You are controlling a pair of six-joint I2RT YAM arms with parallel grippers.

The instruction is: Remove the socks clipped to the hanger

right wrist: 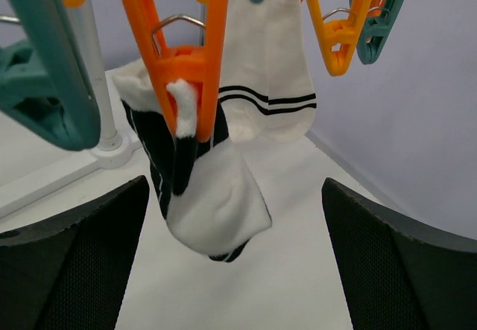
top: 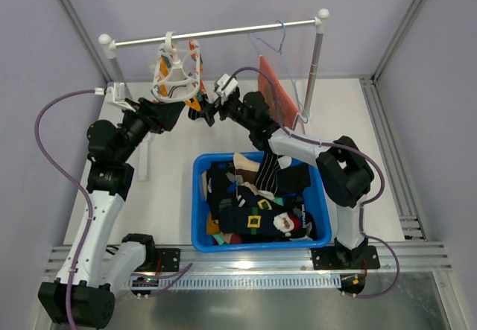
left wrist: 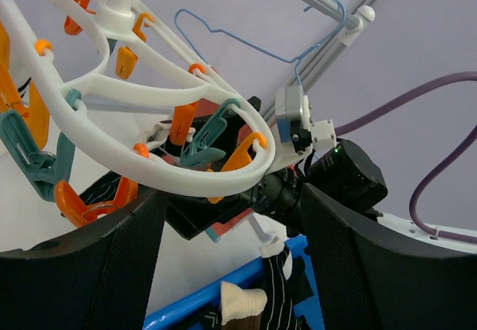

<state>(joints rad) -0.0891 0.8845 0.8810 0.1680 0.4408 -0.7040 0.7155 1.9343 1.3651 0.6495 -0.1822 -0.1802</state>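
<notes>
The hanger — a white oval ring hung with orange and teal pegs — hangs upright by its top hook. One orange peg pinches a black-and-white sock, which dangles bunched below it; behind, white socks with thin black stripes hang side by side

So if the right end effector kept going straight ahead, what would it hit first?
Most likely the black-and-white sock dangling from the orange peg, dead ahead between its open fingers; distance is unclear.
</notes>
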